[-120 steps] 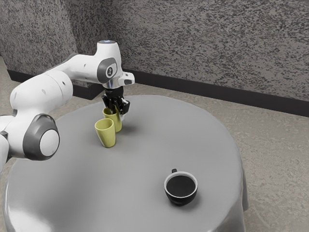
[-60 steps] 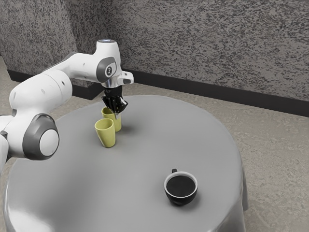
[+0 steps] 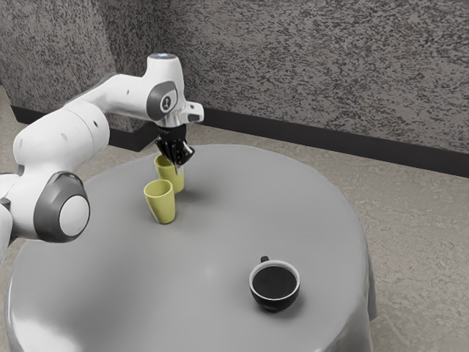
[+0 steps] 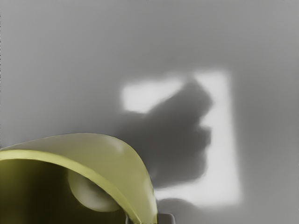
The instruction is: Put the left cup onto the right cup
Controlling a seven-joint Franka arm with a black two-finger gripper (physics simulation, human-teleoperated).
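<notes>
Two yellow-green cups stand close together at the back left of the round grey table [image 3: 315,213]. My black gripper [image 3: 176,158] points down over the farther cup [image 3: 168,174] and is shut on its rim. That cup hangs slightly above the tabletop, tilted a little. In the wrist view its rim and inner wall [image 4: 100,161] loom right under the hand, with my hand's shadow on the table beyond it. The nearer cup [image 3: 160,202] stands upright just in front, untouched.
A black mug [image 3: 274,284] with a dark inside and a small handle sits near the table's front right. The table's edge drops off at the exterior view's right. A speckled wall runs behind.
My gripper has risen a little with the farther yellow-green cup in it, lifting it off the table. The nearer cup and the black mug have not moved.
</notes>
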